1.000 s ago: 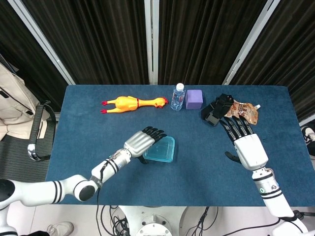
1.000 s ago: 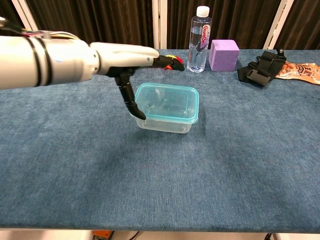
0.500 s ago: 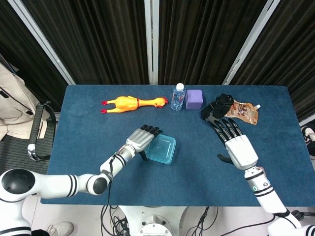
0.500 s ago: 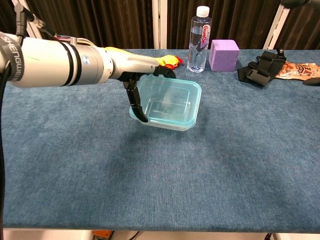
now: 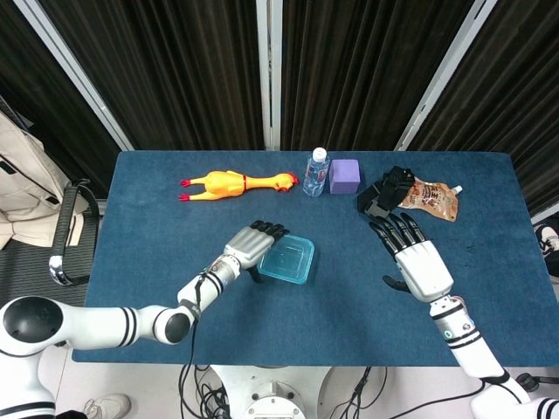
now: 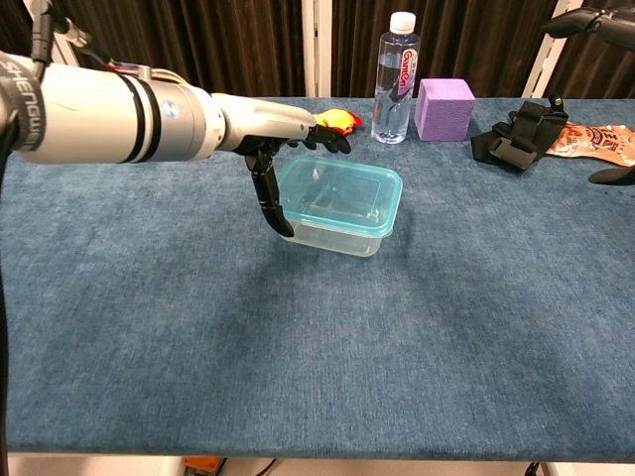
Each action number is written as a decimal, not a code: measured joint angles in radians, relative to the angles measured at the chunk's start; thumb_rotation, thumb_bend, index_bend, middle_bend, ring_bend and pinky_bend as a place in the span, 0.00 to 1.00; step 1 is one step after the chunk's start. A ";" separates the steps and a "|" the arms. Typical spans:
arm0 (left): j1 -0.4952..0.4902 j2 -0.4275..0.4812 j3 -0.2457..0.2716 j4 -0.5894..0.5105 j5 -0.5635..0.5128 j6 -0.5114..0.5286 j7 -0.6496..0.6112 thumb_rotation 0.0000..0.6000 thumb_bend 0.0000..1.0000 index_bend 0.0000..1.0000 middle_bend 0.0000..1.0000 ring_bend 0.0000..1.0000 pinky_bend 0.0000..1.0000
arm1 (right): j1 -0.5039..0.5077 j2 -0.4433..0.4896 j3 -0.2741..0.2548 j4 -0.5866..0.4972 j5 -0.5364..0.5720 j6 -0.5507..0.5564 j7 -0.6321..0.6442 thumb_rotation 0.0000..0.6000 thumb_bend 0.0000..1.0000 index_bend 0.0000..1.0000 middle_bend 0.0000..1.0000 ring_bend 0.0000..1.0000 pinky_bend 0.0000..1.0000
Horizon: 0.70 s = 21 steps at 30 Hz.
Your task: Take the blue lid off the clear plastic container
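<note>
The clear plastic container [image 5: 286, 262] stands on the blue desk [image 5: 140, 218], a little left of the middle, and the blue lid [image 6: 340, 187] is on top of it. In the chest view the container seems a little tilted, with its left end raised, but I cannot tell this for sure. The left hand [image 5: 251, 245] is at the left end of the container: its fingers [image 6: 316, 141] stretch flat over the left edge of the lid, and the thumb [image 6: 270, 193] points down beside the left wall and touches it or almost touches it. Whether this hand really grips the container I cannot tell. The right hand [image 5: 412, 258] is well apart, to the right of the container, above the desk with the palm down; its fingers are spread and it holds nothing. Along the far edge of the desk lie a yellow rubber chicken [image 5: 232, 183], a water bottle [image 5: 316, 172] that stands upright, and a purple block [image 5: 344, 175] just beside the bottle. More to the right there are a black strap [image 5: 384, 194] and a brown snack bag [image 5: 431, 197], which touch each other, just beyond the right hand.
</note>
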<state>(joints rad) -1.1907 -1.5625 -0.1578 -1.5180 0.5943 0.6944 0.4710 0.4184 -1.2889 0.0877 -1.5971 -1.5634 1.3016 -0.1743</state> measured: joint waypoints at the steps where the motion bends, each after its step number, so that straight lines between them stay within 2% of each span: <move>1: -0.004 -0.004 0.001 0.006 -0.006 -0.001 -0.001 1.00 0.02 0.00 0.00 0.00 0.00 | 0.000 0.000 -0.001 0.001 0.001 -0.001 0.001 1.00 0.00 0.00 0.07 0.00 0.00; 7: -0.035 -0.022 0.009 0.045 -0.055 -0.027 -0.008 1.00 0.02 0.02 0.03 0.00 0.01 | -0.001 -0.013 -0.004 0.011 0.002 -0.007 0.015 1.00 0.00 0.00 0.07 0.00 0.00; 9: -0.042 -0.026 0.008 0.057 -0.071 -0.043 -0.024 1.00 0.02 0.10 0.10 0.01 0.07 | 0.001 -0.024 -0.005 0.016 -0.002 -0.007 0.022 1.00 0.00 0.00 0.07 0.00 0.00; 12: -0.045 -0.035 0.007 0.075 -0.078 -0.046 -0.049 1.00 0.02 0.22 0.23 0.10 0.20 | 0.006 -0.055 -0.007 0.030 -0.012 -0.006 0.042 1.00 0.00 0.00 0.06 0.00 0.00; 14: -0.043 -0.041 0.007 0.078 -0.072 -0.033 -0.056 1.00 0.02 0.28 0.31 0.17 0.28 | 0.011 -0.089 -0.009 0.047 -0.022 -0.006 0.058 1.00 0.00 0.00 0.04 0.00 0.00; 21: -0.036 -0.049 0.020 0.060 -0.049 0.014 -0.061 1.00 0.02 0.30 0.33 0.20 0.30 | 0.047 -0.255 -0.009 0.156 -0.062 -0.008 0.095 1.00 0.00 0.00 0.00 0.00 0.00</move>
<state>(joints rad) -1.2266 -1.6116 -0.1382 -1.4576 0.5449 0.7080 0.4104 0.4653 -1.5439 0.0786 -1.4415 -1.6251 1.2934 -0.0793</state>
